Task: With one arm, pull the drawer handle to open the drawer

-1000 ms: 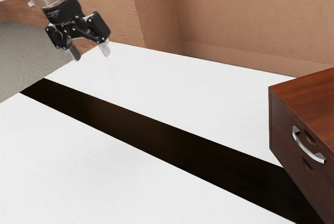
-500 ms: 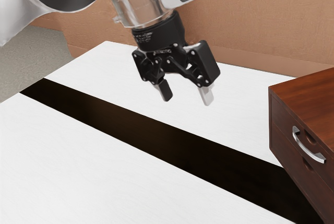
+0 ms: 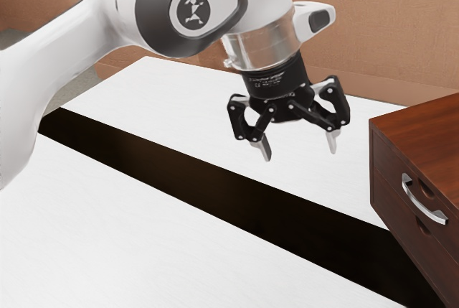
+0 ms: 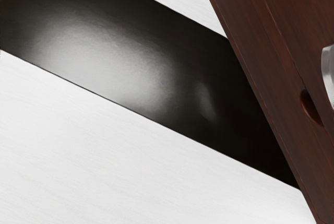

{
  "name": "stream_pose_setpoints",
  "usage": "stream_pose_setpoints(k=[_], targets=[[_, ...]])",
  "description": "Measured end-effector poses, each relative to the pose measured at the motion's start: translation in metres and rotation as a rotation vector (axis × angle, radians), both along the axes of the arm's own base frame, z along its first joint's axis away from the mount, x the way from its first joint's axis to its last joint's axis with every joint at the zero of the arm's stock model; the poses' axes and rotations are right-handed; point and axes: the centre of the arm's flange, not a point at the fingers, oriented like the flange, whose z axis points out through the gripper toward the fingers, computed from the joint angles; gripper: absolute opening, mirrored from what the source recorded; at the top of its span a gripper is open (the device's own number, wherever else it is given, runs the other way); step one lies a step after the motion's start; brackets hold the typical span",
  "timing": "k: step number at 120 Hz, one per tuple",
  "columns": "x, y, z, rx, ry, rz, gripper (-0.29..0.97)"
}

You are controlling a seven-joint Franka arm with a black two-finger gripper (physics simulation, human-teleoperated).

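Black two-finger pincer [image 3: 299,152] hovers over the white table [image 3: 179,107], fingers spread wide, holding nothing. The curved silver drawer handle [image 3: 423,204] sits lower than the pincer and well apart, on the dark-red wooden drawer front [image 3: 391,182]. Smart play: drop level, straddle the bar squarely, then clamp.

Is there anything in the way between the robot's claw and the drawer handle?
No, nothing visible. The gripper hangs open above the table, and only open air lies between it and the handle on the exterior view's right.
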Motion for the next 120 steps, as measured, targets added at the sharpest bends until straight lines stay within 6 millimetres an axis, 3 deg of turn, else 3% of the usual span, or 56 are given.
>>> stream_pose_setpoints(k=[26, 55, 89, 120], targets=[[0.023, -0.028, -0.042, 0.020, 0.031, 0.124, 0.68], [0.028, -0.050, -0.057, 0.005, 0.036, 0.224, 0.68], [0.037, -0.058, -0.071, -0.008, 0.041, 0.367, 0.68], [0.040, -0.077, -0.086, -0.021, 0.043, 0.435, 0.68]])
